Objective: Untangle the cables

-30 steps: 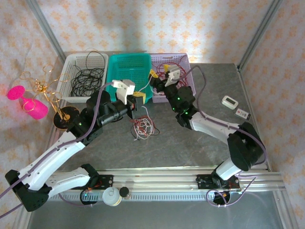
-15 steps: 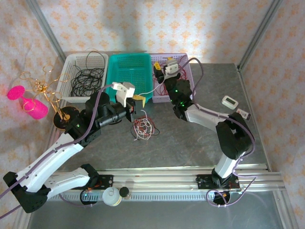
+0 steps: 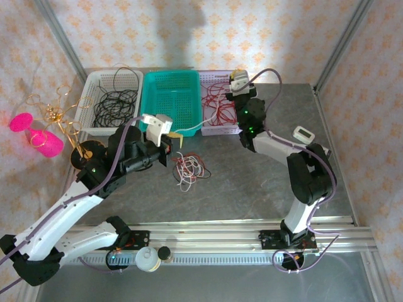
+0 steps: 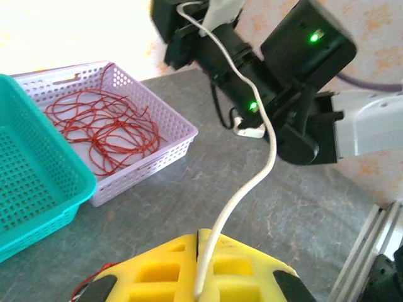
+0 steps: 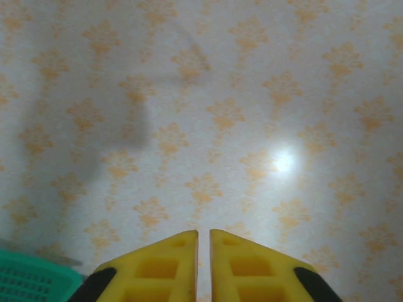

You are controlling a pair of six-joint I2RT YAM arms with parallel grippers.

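- From above: black cables [image 3: 115, 104] lie in the white basket [image 3: 91, 88] and red cables [image 3: 217, 108] in the lilac basket [image 3: 220, 130]. The teal basket [image 3: 171, 100] holds none that I can see, and a small knot of cables [image 3: 191, 167] sits on the table [image 3: 252, 189], so the job looks well along but unfinished
- Left wrist: the left gripper [image 4: 200, 242] is clamped on a white cable [image 4: 271, 154] that rises away from it
- Right wrist: the right gripper [image 5: 203, 242] faces the wall, jaws all but together, with nothing seen between them
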